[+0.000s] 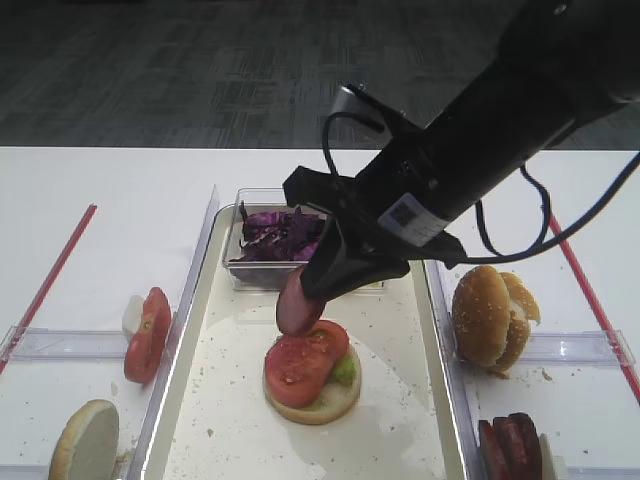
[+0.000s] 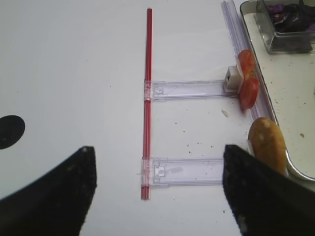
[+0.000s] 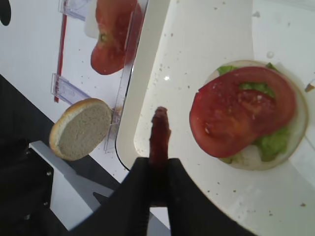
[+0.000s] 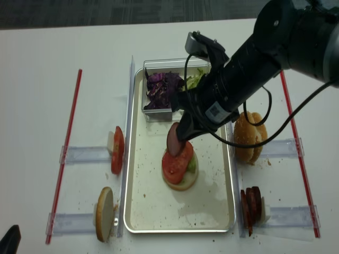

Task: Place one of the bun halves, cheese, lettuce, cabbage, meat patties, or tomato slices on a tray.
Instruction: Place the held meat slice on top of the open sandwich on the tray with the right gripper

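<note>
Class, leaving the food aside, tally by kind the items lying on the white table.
Long thin red strips: 2
Clear plastic holder rails: 4
Large silvery-rimmed rectangular tray: 1
Small clear plastic box: 1
Total: 8

A white tabletop (image 1: pixel 120 200) carries clear plastic racks (image 2: pixel 189 89) — a red strip (image 4: pixel 66 145) along each side — plus a clear box (image 1: pixel 250 272).

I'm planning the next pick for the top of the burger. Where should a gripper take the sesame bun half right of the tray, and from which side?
Probably from above, jaws across its thickness: the sesame bun half stands on edge against a second bun piece, so the narrow upper rim is free. The right gripper is shut on a meat patty.
</note>
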